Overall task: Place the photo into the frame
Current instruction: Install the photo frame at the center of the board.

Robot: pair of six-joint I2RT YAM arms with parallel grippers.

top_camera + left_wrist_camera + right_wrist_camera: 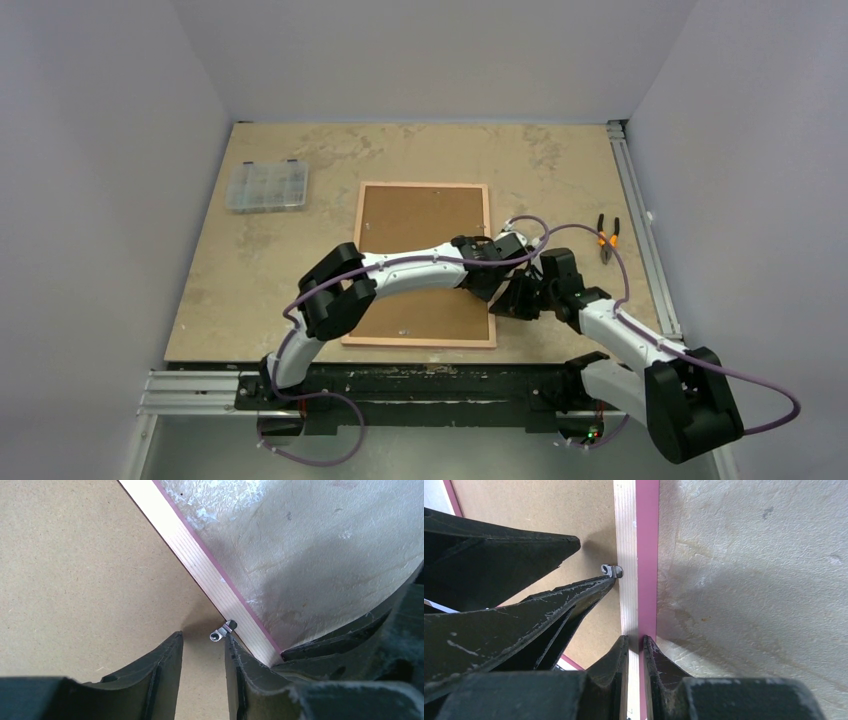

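The frame [424,186] lies face down on the table, with the brown backing board [420,220] set inside it. The photo is hidden. Both grippers meet at the frame's right rail. My left gripper [202,639] hovers over the board with its jaws apart and nothing between them. Its right fingertip touches a small metal tab [221,631] on the light-wood rail [200,555]. My right gripper [635,640] is shut on that rail [626,530], one finger on each side, just below the tab [612,570]. The left gripper's fingers [524,545] show in the right wrist view.
A clear compartment box [266,185] sits at the back left of the table [290,290]. Orange-handled pliers [606,238] lie to the right of the frame. An aluminium rail [640,220] runs along the table's right edge.
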